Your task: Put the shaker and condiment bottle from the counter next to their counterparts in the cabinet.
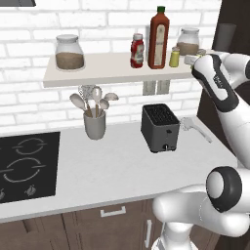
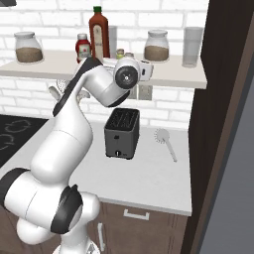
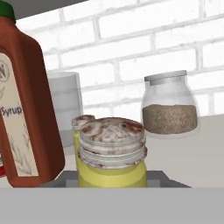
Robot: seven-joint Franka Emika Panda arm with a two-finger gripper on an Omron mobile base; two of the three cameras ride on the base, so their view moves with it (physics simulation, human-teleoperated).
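Observation:
My gripper (image 3: 111,180) is shut on a yellow-olive shaker (image 3: 112,153) with a pale mottled cap, held just above the white cabinet shelf (image 1: 97,68). Its twin shaker (image 3: 83,123) peeks out right behind it, next to the tall dark-red bottle (image 3: 24,100). In the left base view the gripper (image 1: 193,59) hovers at the shelf's right part, just right of the standing shaker (image 1: 174,56) and the tall bottle (image 1: 158,38). The squat red condiment bottle (image 1: 137,50) with its white cap stands on the shelf left of the tall bottle.
Glass jars with brown contents (image 1: 69,52) (image 3: 169,107) stand on the shelf, and a clear tumbler (image 2: 192,46) at its right end. Below are a black toaster (image 1: 159,128), a utensil holder (image 1: 94,122), a dish brush (image 2: 165,141) and the stovetop (image 1: 27,163). A dark panel (image 2: 223,124) borders the right.

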